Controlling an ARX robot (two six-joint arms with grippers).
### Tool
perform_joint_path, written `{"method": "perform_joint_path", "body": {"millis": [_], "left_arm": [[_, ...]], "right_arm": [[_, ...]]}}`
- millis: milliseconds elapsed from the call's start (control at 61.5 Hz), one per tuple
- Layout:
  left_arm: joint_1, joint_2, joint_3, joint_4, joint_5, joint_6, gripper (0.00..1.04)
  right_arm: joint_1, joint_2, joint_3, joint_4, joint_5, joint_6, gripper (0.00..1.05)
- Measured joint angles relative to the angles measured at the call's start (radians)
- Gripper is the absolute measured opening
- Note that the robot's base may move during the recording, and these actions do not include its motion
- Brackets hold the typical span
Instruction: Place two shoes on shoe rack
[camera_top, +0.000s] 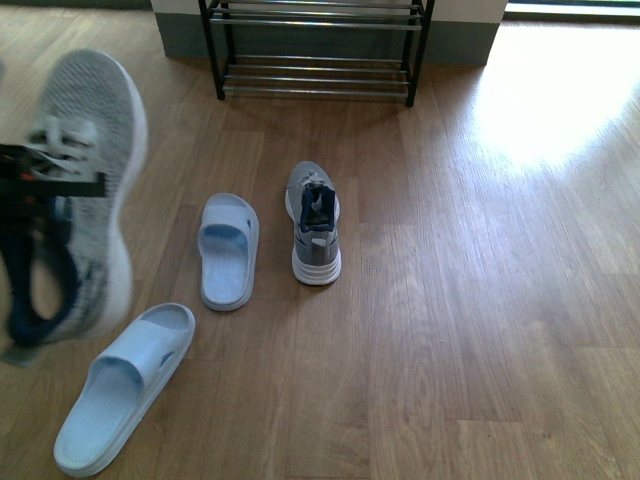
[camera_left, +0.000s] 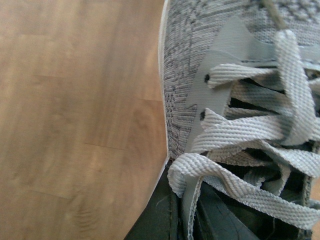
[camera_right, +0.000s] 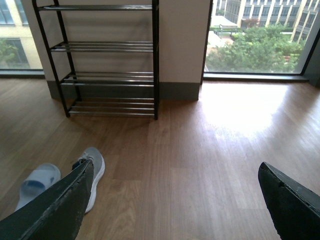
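While the left pincer (camera_top: 50, 185) pinches one grey sneaker (camera_top: 95, 130) near its laces, that shoe hangs toe-up at far left, clear of the floor (camera_top: 480, 300). Near slipper (camera_top: 125, 385) and far slipper (camera_top: 228, 250) lie alongside. Second sneaker (camera_top: 315, 225) stands on the floor, well short of the shoe rack (camera_top: 315, 50). Right pincer (camera_right: 175, 170) is spread wide.

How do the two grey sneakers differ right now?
The lifted sneaker hangs in the air at the left, toe up; the other sneaker stands flat on the wooden floor. The lifted sneaker shows its laced top, the other sneaker its heel. Both are grey knit with white soles and navy lining.
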Motion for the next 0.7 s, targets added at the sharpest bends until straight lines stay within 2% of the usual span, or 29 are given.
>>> {"method": "perform_joint_path", "body": {"millis": [163, 244, 293, 700], "left_arm": [[0.012, -0.344, -0.169, -0.031, -0.114, 0.047, 0.01], [-0.004, -0.612, -0.252, -0.119, -0.182, 0.081, 0.01], [-0.014, -0.732, -0.274, -0.132, -0.184, 0.093, 0.01], [-0.019, -0.765, -0.277, -0.132, -0.184, 0.108, 0.01]], "right_arm": [[0.000, 0.000, 0.000, 0.000, 0.000, 0.000, 0.95], [0.000, 0.000, 0.000, 0.000, 0.000, 0.000, 0.95], [0.000, 0.000, 0.000, 0.000, 0.000, 0.000, 0.95], [0.000, 0.000, 0.000, 0.000, 0.000, 0.000, 0.95]]}}
